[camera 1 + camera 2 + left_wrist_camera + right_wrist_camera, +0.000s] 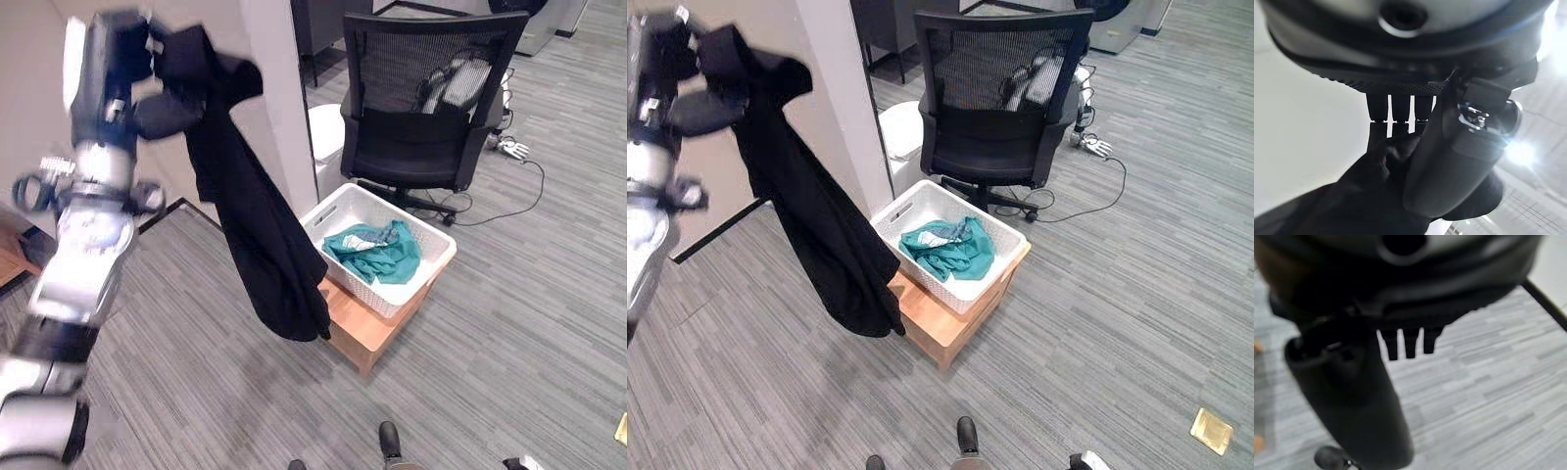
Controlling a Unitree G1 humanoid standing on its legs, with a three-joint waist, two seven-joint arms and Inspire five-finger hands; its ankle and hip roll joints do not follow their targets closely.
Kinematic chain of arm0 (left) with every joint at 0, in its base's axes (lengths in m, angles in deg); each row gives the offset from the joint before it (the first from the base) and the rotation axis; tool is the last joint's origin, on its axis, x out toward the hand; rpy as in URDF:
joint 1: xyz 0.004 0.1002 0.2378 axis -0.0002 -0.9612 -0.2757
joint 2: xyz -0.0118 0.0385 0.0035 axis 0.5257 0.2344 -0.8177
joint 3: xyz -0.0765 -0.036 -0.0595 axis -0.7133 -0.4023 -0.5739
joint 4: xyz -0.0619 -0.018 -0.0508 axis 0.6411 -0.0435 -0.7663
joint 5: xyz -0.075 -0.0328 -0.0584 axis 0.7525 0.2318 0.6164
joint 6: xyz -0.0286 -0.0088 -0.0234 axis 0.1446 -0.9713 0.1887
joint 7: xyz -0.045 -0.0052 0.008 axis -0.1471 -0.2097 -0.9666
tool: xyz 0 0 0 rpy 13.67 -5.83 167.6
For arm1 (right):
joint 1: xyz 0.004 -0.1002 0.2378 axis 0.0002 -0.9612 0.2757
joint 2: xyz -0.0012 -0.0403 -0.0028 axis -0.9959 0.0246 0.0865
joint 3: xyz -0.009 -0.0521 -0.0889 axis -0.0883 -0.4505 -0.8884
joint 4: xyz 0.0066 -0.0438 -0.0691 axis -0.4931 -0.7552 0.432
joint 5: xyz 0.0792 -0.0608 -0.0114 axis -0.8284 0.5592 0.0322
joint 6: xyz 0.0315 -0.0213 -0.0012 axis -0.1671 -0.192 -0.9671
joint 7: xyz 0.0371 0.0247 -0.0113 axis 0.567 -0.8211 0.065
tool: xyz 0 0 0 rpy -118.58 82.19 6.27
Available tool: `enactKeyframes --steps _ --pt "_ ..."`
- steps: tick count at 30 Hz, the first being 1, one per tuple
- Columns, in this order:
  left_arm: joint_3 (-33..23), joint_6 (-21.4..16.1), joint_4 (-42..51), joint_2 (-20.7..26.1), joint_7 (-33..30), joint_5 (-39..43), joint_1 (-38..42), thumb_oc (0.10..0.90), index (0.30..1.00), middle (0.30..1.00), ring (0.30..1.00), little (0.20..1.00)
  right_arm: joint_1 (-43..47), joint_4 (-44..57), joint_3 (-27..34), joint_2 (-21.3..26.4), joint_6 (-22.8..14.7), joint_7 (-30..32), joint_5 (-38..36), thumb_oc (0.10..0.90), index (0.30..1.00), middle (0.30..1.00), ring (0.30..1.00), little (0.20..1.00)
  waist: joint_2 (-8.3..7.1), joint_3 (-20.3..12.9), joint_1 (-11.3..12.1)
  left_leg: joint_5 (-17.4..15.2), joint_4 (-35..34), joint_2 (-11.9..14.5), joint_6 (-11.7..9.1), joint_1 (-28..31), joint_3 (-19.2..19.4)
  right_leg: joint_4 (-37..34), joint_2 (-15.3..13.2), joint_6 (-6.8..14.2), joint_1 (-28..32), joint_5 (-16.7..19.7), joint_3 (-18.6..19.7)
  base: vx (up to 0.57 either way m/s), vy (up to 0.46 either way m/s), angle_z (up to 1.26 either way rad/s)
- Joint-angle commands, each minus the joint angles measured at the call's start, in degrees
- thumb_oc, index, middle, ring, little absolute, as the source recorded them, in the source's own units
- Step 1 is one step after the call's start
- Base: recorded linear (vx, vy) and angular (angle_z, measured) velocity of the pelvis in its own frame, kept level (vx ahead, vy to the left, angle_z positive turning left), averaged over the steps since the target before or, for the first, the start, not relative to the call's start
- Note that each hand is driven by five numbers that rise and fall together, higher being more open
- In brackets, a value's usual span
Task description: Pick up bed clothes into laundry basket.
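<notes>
We are mid-carry: our left hand is curled round the top of a black garment, which hangs high beside the white laundry basket, where a teal cloth already lies; our right hand shows relaxed, empty fingers over the carpet. Next we judge the arm must swing right until the garment hangs over the basket, then let go; the basket sits on a low wooden stand on grey striped carpet, with a black office chair just behind.

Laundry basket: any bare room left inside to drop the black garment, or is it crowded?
The white laundry basket has bare floor at its right end; the teal cloth crowds the middle. The left hand holds the black garment up, hanging beside the basket over open carpet.
</notes>
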Motion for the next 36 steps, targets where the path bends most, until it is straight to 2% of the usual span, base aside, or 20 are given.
enactKeyframes --steps 1,4,8,13,14,17,21,26,28,31,34,36 --pt "3.7 -3.2 -8.7 -0.5 -3.6 4.2 20.2 0.4 0.3 0.3 0.3 0.3 1.4 -2.2 -4.0 -0.1 1.2 1.1 -2.6 0.8 0.9 0.9 0.9 0.9 -2.09 -3.5 -2.6 0.3 0.0 1.7 -4.1 -2.8 -3.6 0.8 -2.4 4.8 1.3 -5.6 -0.6 -0.06 -0.019 -0.07" --pt "4.9 -3.7 -10.3 -1.3 -3.4 6.0 22.4 0.4 0.3 0.3 0.3 0.3 1.8 -2.1 -5.1 -1.1 1.3 0.6 -3.0 0.8 0.9 0.9 0.9 0.9 -2.13 -3.6 -2.8 0.1 0.0 1.9 -4.1 -2.7 -3.3 0.8 -2.3 4.9 1.2 -5.6 -0.4 -0.01 -0.017 -0.25" --pt "9.1 -2.3 -16.4 -3.5 -3.5 4.7 28.5 0.4 0.3 0.3 0.3 0.3 2.5 -1.9 -6.4 -1.6 0.8 0.1 -4.0 0.8 0.9 0.9 0.9 0.9 -1.89 -4.1 -3.8 0.0 0.0 2.2 -4.3 -2.4 -2.7 0.8 -1.7 4.8 1.1 -5.6 0.5 0.01 -0.035 -0.26" --pt "10.6 -1.6 -19.8 -4.0 -3.0 3.8 30.9 0.4 0.3 0.3 0.3 0.3 1.3 -0.3 -6.3 -2.2 -0.2 0.3 -4.6 0.8 0.9 0.9 0.9 0.9 -1.61 -4.1 -5.0 0.2 0.0 2.4 -4.5 -2.6 -2.3 0.8 -1.6 4.8 1.0 -5.5 0.7 0.01 -0.034 -0.11" --pt "11.7 -1.0 -21.5 -3.8 -3.5 2.1 32.8 0.4 0.3 0.3 0.3 0.3 1.7 -0.3 -6.3 -2.2 0.0 0.3 -4.9 0.8 0.9 0.9 0.9 0.9 -0.94 -4.1 -5.8 0.5 0.0 2.5 -4.7 -3.0 -2.0 0.8 -1.8 5.0 0.4 -5.3 0.6 0.02 -0.044 -0.13" --pt "12.9 -0.9 -23.1 -3.6 -3.5 1.9 34.5 0.4 0.3 0.3 0.3 0.3 1.9 0.0 -6.6 -2.4 -0.4 0.2 -5.3 0.8 0.9 0.9 0.9 0.9 -0.68 -4.2 -6.0 0.5 0.0 2.7 -4.9 -3.3 -1.7 0.8 -1.8 5.1 -0.1 -5.2 0.6 0.02 -0.026 -0.03" --pt "14.6 -1.1 -23.9 -0.7 -3.9 2.2 38.2 0.4 0.3 0.3 0.3 0.3 1.9 0.9 -6.2 -2.3 -1.2 -0.3 -7.5 0.8 0.9 0.9 0.9 0.9 -0.29 -4.7 -6.6 0.8 0.0 3.0 -5.3 -3.9 -1.1 0.8 -1.7 5.2 -0.9 -4.9 0.7 0.04 -0.034 -0.03" --pt "18.9 0.0 -30.8 3.4 -4.0 1.5 44.7 0.4 0.3 0.3 0.3 0.3 0.1 2.3 -5.3 -2.9 -2.8 -0.6 -9.2 0.8 0.9 0.9 0.9 0.9 0.44 -5.3 -7.6 1.9 0.0 4.0 -6.4 -4.9 -0.6 0.8 -1.4 5.1 -1.4 -5.1 0.0 0.06 -0.072 -0.03" --pt "21.8 0.9 -35.3 4.9 -3.3 0.2 47.9 0.4 0.3 0.3 0.3 0.3 -0.7 2.4 -5.2 -3.3 -3.4 -0.7 -9.7 0.8 0.9 0.9 0.9 0.9 1.21 -5.4 -8.2 2.4 0.0 4.5 -7.0 -5.2 -0.1 0.8 -1.4 5.1 -1.5 -5.2 -0.4 0.1 -0.104 0.01" --pt "24.9 1.2 -36.1 7.0 -3.7 -1.5 51.6 0.4 0.3 0.3 0.3 0.3 -0.8 2.4 -5.5 -3.5 -3.5 -0.6 -9.7 0.8 0.9 0.9 0.9 0.9 2.22 -5.7 -8.2 2.9 0.0 4.8 -7.4 -5.6 0.3 0.8 -1.2 5.2 -2.1 -5.3 -0.3 0.06 -0.062 -0.03" --pt "30.6 1.8 -38.1 9.6 -4.5 -4.8 56.7 0.4 0.3 0.3 0.3 0.3 -1.5 3.3 -5.9 -4.5 -4.7 -0.6 -11.1 0.8 0.9 0.9 0.9 0.9 2.59 -6.1 -8.4 4.0 0.0 5.9 -8.0 -6.3 1.0 0.8 -0.9 5.4 -2.9 -5.6 0.2 0.09 -0.077 -0.07" --pt "31.6 2.0 -39.2 9.2 -4.5 -5.4 57.4 0.4 0.3 0.3 0.3 0.3 -2.0 3.2 -6.1 -4.7 -4.9 -0.7 -11.2 0.8 0.9 0.9 0.9 0.9 2.62 -6.2 -8.5 4.2 0.0 6.3 -8.1 -6.2 1.2 0.8 -0.7 5.3 -2.9 -5.8 0.2 0.07 -0.047 -0.16"
